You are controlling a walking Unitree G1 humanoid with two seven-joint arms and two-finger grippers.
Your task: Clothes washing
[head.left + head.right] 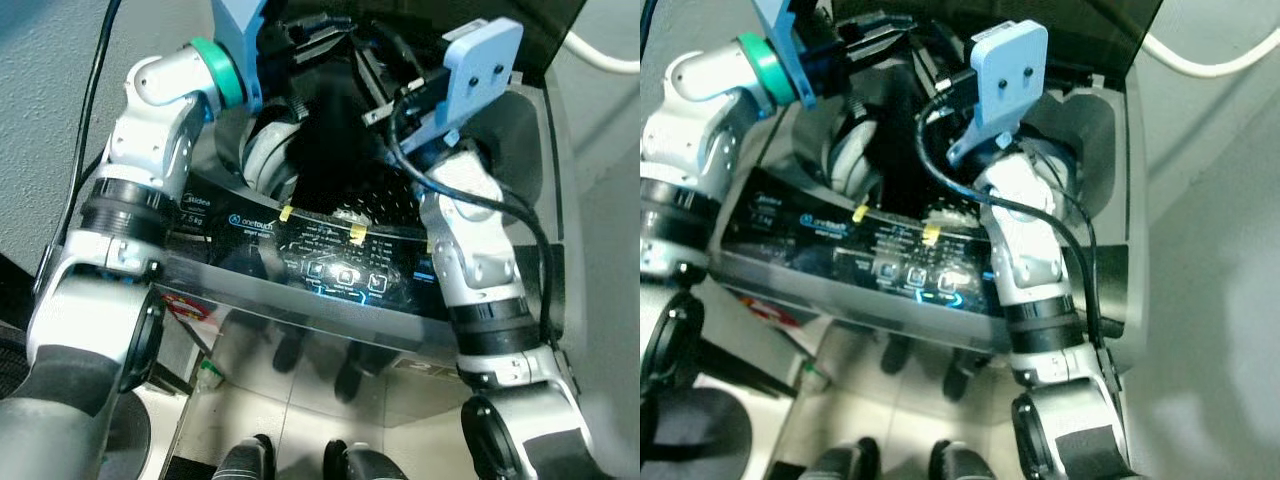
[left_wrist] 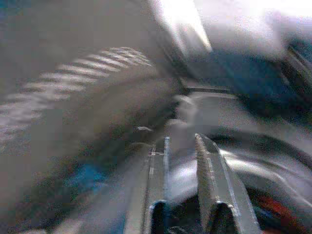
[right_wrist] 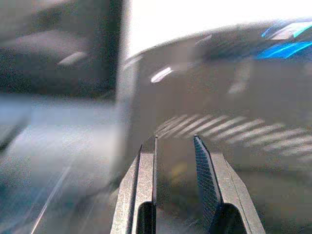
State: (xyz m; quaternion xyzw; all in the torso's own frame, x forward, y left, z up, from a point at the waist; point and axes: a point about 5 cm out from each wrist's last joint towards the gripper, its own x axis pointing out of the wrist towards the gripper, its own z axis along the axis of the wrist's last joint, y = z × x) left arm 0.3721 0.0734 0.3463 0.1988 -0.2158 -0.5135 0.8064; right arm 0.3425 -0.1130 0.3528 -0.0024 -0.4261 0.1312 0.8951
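Both grippers, left (image 2: 180,161) and right (image 3: 174,161), are above the washing machine (image 1: 340,265).
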